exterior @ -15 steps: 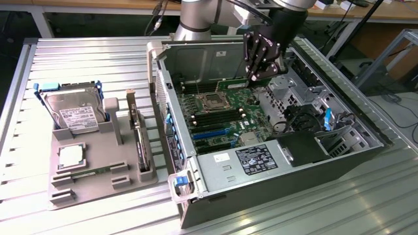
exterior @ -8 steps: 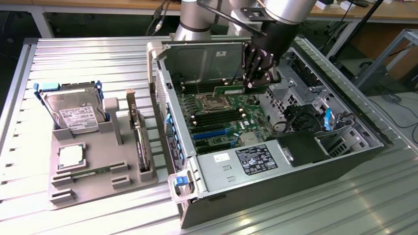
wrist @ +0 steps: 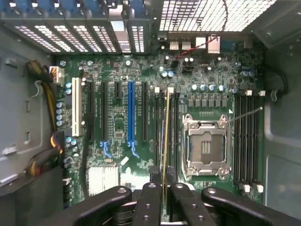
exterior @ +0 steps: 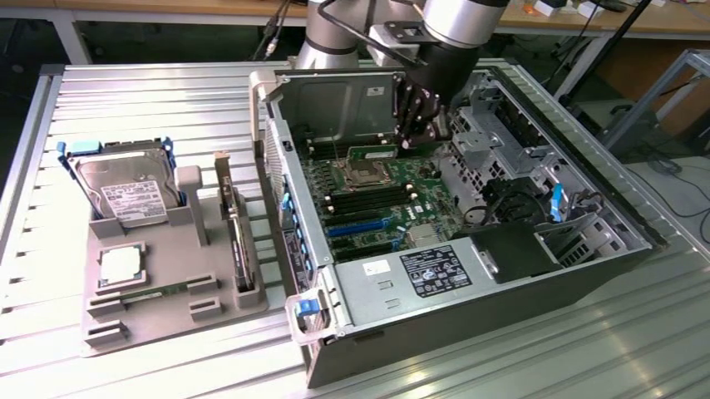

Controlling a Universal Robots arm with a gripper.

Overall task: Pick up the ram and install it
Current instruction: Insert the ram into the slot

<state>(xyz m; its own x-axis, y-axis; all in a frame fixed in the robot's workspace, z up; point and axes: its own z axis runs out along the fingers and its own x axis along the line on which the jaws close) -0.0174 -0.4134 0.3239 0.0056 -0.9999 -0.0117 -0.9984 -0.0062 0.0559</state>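
Note:
My gripper reaches down into the open computer case and is shut on the ram, a narrow green stick. In the wrist view the ram shows edge-on between my black fingers, and the gripper holds it over the motherboard. The stick hangs in line with the black memory slots beside the empty CPU socket. I cannot tell whether it touches a slot. A second, like stick lies in the grey tray.
The grey tray at the exterior view's left also holds a hard drive, a square silver CPU and an upright expansion card. Case walls, drive cages and cables hem in the motherboard. More memory slots lie across the socket.

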